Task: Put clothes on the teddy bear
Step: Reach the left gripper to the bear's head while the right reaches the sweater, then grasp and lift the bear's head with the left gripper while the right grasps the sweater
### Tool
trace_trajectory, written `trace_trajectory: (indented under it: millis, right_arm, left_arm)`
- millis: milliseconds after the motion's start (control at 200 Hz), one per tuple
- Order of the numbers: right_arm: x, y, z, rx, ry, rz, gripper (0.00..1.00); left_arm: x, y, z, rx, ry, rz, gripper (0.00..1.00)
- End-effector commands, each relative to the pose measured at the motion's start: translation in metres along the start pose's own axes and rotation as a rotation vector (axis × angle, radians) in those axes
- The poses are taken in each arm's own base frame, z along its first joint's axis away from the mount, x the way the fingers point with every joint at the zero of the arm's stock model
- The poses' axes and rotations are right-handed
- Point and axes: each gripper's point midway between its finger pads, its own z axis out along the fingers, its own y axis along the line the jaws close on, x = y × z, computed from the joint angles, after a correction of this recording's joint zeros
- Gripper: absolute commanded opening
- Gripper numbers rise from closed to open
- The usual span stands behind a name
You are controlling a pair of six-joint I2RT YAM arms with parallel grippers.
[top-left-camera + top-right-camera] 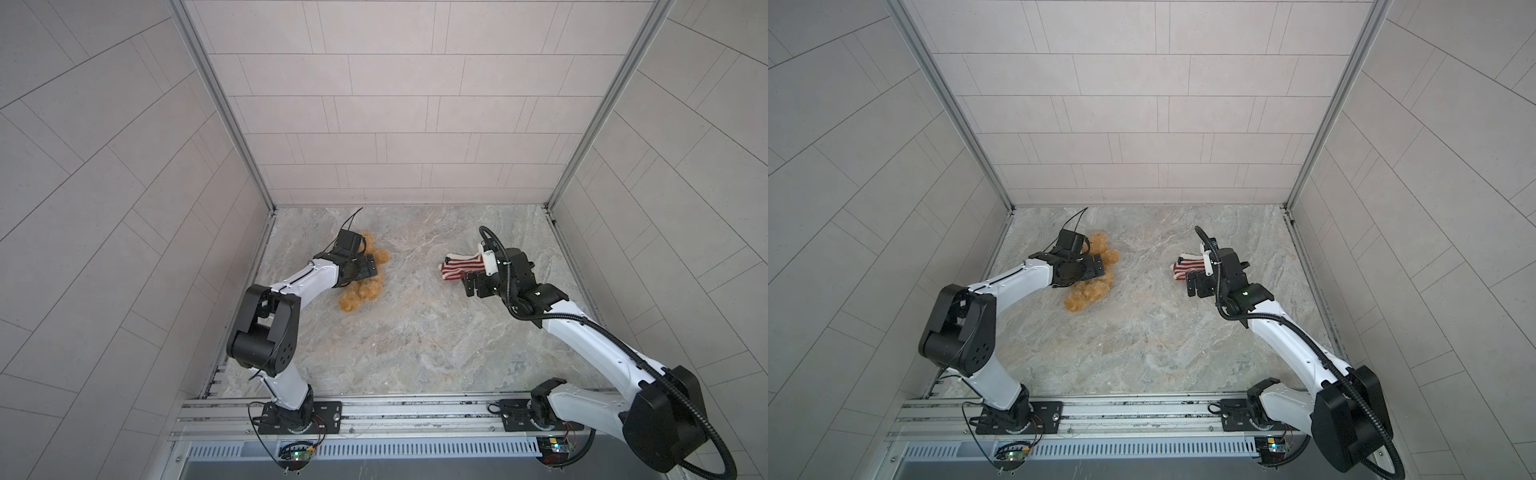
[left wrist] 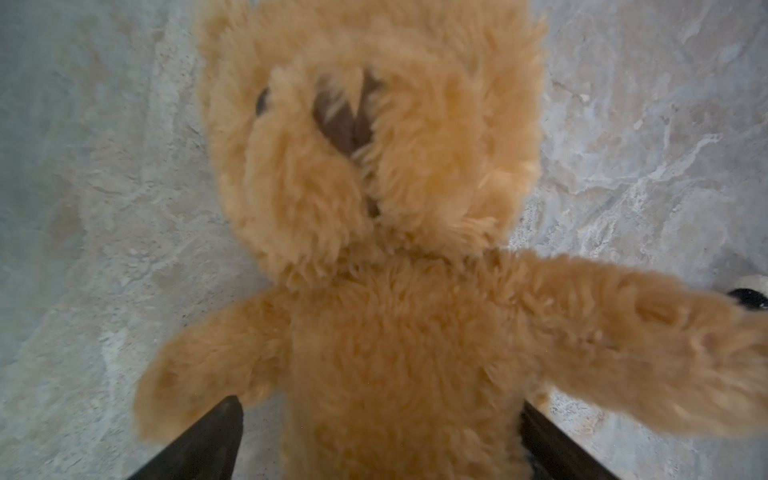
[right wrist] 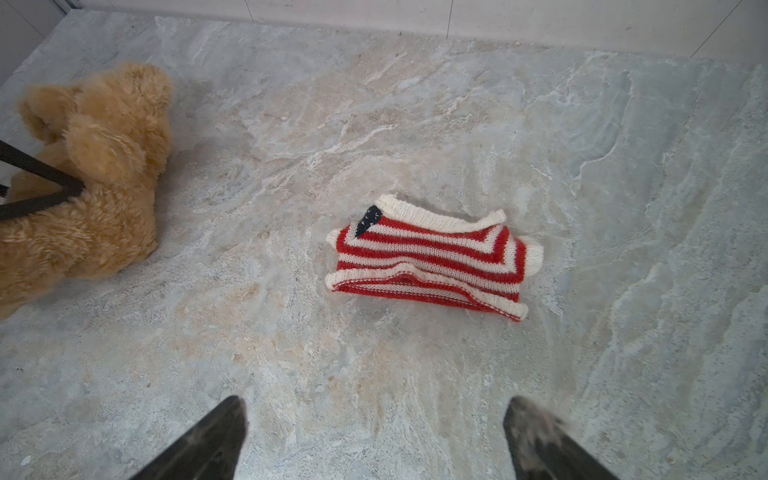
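- The teddy bear (image 2: 395,332) is lying on its back near the far-left corner of the desk (image 1: 415,332), face up, arms spreading outward; both top views are showing it partly under the left arm's wrist.
- The left gripper (image 2: 380,415) is straddling the bear's torso with its jaws standing wide apart, one dark finger on each side of the body, not clamping. Whether the pads are touching fur I cannot tell.
- The task seems to be only beginning: the bear is wearing nothing, and the sweater (image 3: 428,257) is lying well apart from it toward the far-right side of the desk.
- The right gripper (image 3: 378,411) is hovering just on the near side of the sweater, jaws spread and holding nothing.
- The next move is probably calling for the left jaws to close gently on the torso, while the right ones are reaching forward to pinch one layer of the hem (the nearer edge, which is gaping slightly).
- The bear is showing shaggy golden-brown plush, a dark brown nose and one black bead eye; it is looking soft and squashable.
- The sweater is showing knitted red-and-white stripes, cream ribbed trim, stubby sleeves and a small dark patch by the collar; it is lying flat and limp.
- The desk is showing a matte, grey-beige marbled stone pattern.
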Motion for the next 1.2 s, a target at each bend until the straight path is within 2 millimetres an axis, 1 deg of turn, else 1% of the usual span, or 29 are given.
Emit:
trace_trajectory:
  millis: [0, 120, 200, 345, 415, 576, 661, 686, 696, 706, 806, 891, 966, 1041, 1091, 1146, 1196]
  right_arm:
    - [0.001, -0.002, -0.006, 0.012, 0.0, -0.014, 1.0]
    - [-0.001, -0.003, -0.011, 0.018, -0.017, -0.017, 0.99]
    - [-0.001, -0.003, -0.013, 0.021, -0.019, -0.018, 0.99]
    - [-0.001, -0.005, -0.019, 0.028, -0.029, -0.023, 0.99]
    - [-0.002, -0.007, -0.023, 0.035, -0.034, -0.025, 0.99]
    - [-0.003, -0.009, -0.034, 0.041, -0.052, -0.026, 0.99]
    - [-0.003, -0.009, -0.037, 0.039, -0.063, -0.014, 0.99]
    - [-0.003, -0.008, -0.038, 0.035, -0.064, -0.011, 0.99]
    - [-0.003, -0.008, -0.038, 0.035, -0.063, -0.01, 0.99]
    - [-0.003, -0.008, -0.038, 0.033, -0.063, -0.008, 0.99]
    - [-0.001, -0.003, -0.034, 0.006, -0.053, 0.005, 1.0]
    - [0.002, 0.0, -0.028, -0.012, -0.038, 0.018, 1.0]
    - [0.005, 0.004, -0.023, -0.034, -0.029, 0.033, 1.0]
    - [0.004, 0.008, -0.018, -0.056, -0.023, 0.047, 1.0]
    - [0.004, 0.009, -0.016, -0.063, -0.02, 0.05, 1.0]
    - [0.004, 0.01, -0.014, -0.067, -0.018, 0.054, 1.0]
    - [0.006, 0.01, -0.013, -0.068, -0.015, 0.057, 1.0]
  left_arm:
    - [0.009, -0.003, 0.009, -0.036, 0.036, 0.021, 0.97]
    - [0.018, -0.006, 0.018, -0.042, 0.049, 0.034, 0.89]
    - [0.023, -0.008, 0.02, -0.041, 0.053, 0.046, 0.82]
    - [0.031, -0.008, 0.015, -0.058, 0.051, 0.099, 0.68]
    - [0.037, -0.005, 0.011, -0.075, 0.06, 0.134, 0.59]
    - [0.054, -0.001, -0.003, -0.102, 0.071, 0.237, 0.47]
    - [0.068, -0.005, -0.013, -0.109, 0.087, 0.325, 0.44]
    - [0.071, -0.002, -0.016, -0.12, 0.094, 0.344, 0.43]
    - [0.077, -0.01, -0.018, -0.11, 0.097, 0.376, 0.43]
    - [0.081, -0.012, -0.019, -0.109, 0.102, 0.394, 0.43]
    - [0.105, -0.021, -0.037, -0.133, 0.117, 0.551, 0.41]
    - [0.126, -0.037, -0.054, -0.111, 0.103, 0.675, 0.41]
    - [0.147, -0.048, -0.065, -0.086, 0.101, 0.772, 0.41]
    - [0.165, -0.055, -0.071, -0.082, 0.1, 0.882, 0.42]
    - [0.174, -0.055, -0.072, -0.101, 0.109, 0.934, 0.43]
    - [0.181, -0.054, -0.071, -0.109, 0.122, 0.958, 0.44]
    - [0.187, -0.055, -0.07, -0.086, 0.132, 0.948, 0.47]
